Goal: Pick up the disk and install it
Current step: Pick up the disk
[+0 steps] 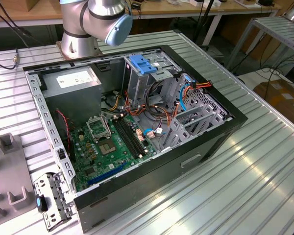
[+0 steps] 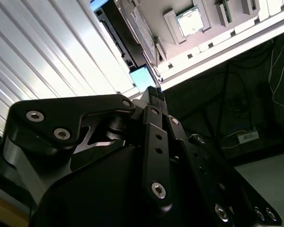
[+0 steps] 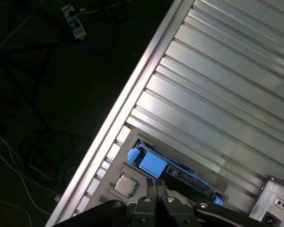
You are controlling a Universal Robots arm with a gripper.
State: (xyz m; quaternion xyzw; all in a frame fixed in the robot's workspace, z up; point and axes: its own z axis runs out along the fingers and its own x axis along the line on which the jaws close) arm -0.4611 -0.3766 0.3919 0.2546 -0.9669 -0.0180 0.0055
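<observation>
Black metal gripper (image 3: 156, 183) (image 2: 154, 92) has its two fingers pressed together, holding nothing, in both wrist views. Near its tips lies the flat dark disk with bright blue plastic rails (image 3: 151, 164). It sits in a grey tray (image 3: 114, 163) by the edge of the ribbed silver metal table (image 3: 217, 94).

Open ribbed table (image 3: 217, 94) lies beside the disk (image 3: 151, 164); cables (image 1: 198, 84) crowd the case (image 1: 186, 161).
</observation>
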